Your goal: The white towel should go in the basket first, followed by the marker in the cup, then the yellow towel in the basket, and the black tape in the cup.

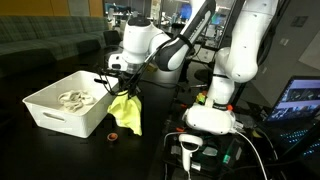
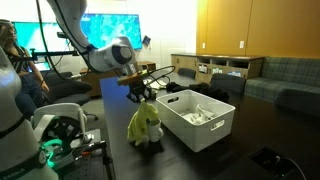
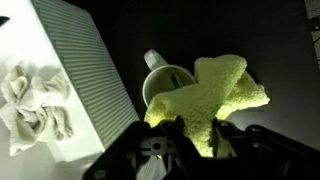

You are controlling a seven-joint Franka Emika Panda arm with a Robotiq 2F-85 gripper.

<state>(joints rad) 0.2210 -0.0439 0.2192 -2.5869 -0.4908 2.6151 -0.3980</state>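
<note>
Wrist view: gripper (image 3: 188,132) fingers are closed on the yellow towel (image 3: 215,92), pinching its upper fold. The towel hangs outside the basket (image 3: 95,70), just beside its ribbed wall and above the cup (image 3: 165,82). The marker (image 3: 154,60) stands in the cup. The white towel (image 3: 35,100) lies crumpled inside the basket. In both exterior views the yellow towel dangles near the basket's corner; contact with the table cannot be told.
</note>
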